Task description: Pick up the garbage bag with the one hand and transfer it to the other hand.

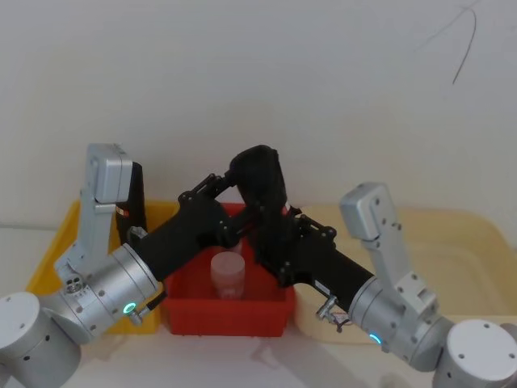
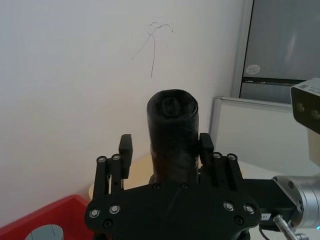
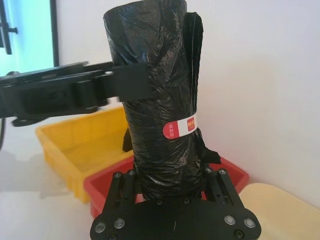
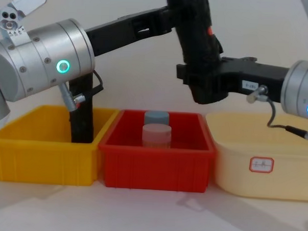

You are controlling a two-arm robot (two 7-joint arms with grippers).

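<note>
Standing upright in the air above the red bin [image 1: 226, 319], head view: garbage bag [image 1: 262, 178], met from two sides. The left gripper [image 1: 240, 184] is at its upper part and the right gripper [image 1: 277, 234] lower down. A clear jar [image 1: 228, 275] sits inside the red bin. The yellow bin [image 1: 48, 259] lies against the red bin's left side and holds a slim black roll [image 1: 133, 202]. The cream bin [image 1: 452, 234] is on the red bin's right side.

Left wrist view: the left gripper's fingers [image 2: 125, 150] bracket the garbage bag [image 2: 172, 115]. Background shows between one finger and the roll, so the jaws appear parted rather than clamped.

Right wrist view: the right gripper [image 3: 170, 186] is closed on the bag's lower end, above the red bin [image 3: 232, 175]. A red-and-white band [image 3: 181, 126] circles the roll's middle.

Chest view: the bag [image 4: 193, 25] is raised well above the red bin [image 4: 157, 161], leaning slightly. The right gripper [image 4: 201, 82] is clamped on its lower part.
</note>
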